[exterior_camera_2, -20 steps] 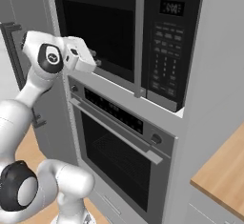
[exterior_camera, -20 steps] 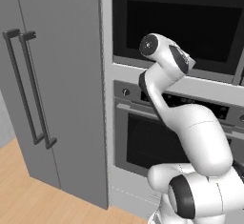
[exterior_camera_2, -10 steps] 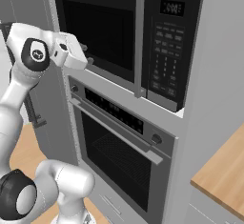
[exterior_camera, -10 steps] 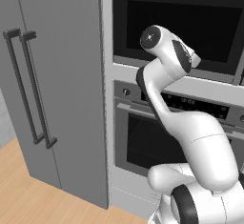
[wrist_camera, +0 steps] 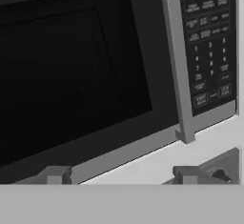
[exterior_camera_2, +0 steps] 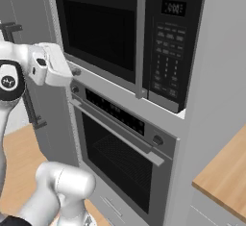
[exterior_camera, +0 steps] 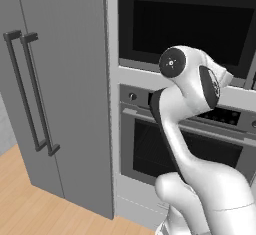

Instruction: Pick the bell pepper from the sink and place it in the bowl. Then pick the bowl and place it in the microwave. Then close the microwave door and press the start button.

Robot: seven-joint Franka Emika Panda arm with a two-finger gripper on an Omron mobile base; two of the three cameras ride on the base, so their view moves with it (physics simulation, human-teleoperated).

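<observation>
Facing a wall of built-in appliances, left base view: the white arm (exterior_camera: 187,129) rises from lower right and bends up in front of the oven (exterior_camera: 175,149), its wrist level with the strip below the microwave (exterior_camera: 192,24). The microwave door (exterior_camera: 192,29) lies shut, dark glass flush with the front. A tall grey refrigerator (exterior_camera: 60,94) with two dark vertical handles (exterior_camera: 30,89) stands to the left, over wood floor (exterior_camera: 30,199).

Right base view: the hand (exterior_camera_2: 48,65) sits at the left edge, just beside the lower left corner of the microwave door (exterior_camera_2: 98,25). A grey vertical handle (exterior_camera_2: 141,40) runs down the door's right side; the keypad panel (exterior_camera_2: 168,56) is to its right. The oven (exterior_camera_2: 120,148), with its bar handle (exterior_camera_2: 115,133), is directly below. A wooden surface (exterior_camera_2: 226,177) shows at lower right.

Hand view: the gripper (wrist_camera: 121,175) has its two tips set wide apart, nothing between them, aimed at the closed door (wrist_camera: 76,70); handle (wrist_camera: 177,61) and keypad (wrist_camera: 207,42) are at upper right.
</observation>
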